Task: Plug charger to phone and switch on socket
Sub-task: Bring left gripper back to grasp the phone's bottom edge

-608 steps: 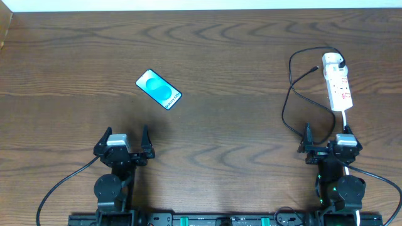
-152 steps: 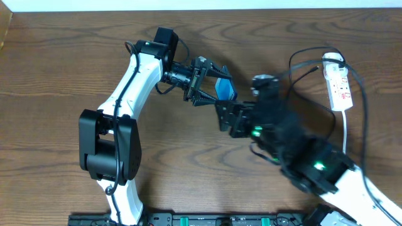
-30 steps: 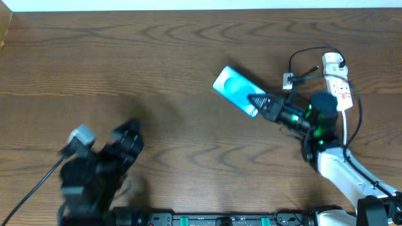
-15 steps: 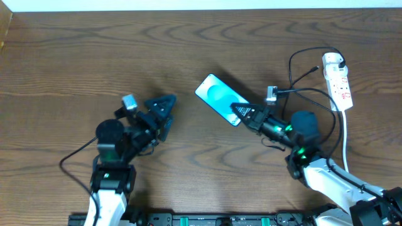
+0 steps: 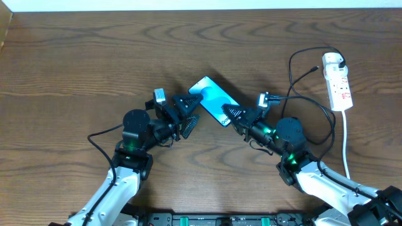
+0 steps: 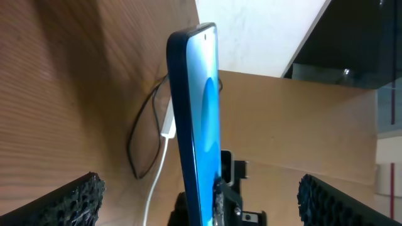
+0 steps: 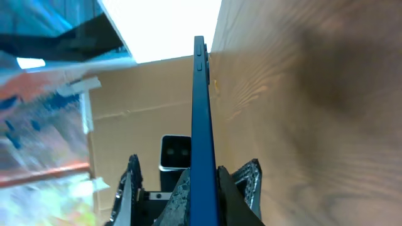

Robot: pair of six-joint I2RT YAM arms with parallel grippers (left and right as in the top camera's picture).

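Overhead, the phone [image 5: 212,100] sat near the middle of the tabletop [image 5: 94,56], with its near end pinched in the right claw [image 5: 231,113]. In the right wrist view that claw was clenched on the phone's thin edge, and the phone appeared to be held on its side rather than lying flat. The left claw [image 5: 188,112] faced the phone from the other side, fingers spread wide and grasping nothing. In its own wrist view the phone stood between the fingertips [image 6: 69,201] without touching them.

The charger [image 5: 290,69] lay looped at the right, well apart from the phone. Its white plug head seemed to be already seated in the socket [image 5: 339,85], with the connector tip loose on the wood. By my reading the task was at an early stage. The phone was only being positioned, the cable was not yet in the phone, and the socket switch was untouched.
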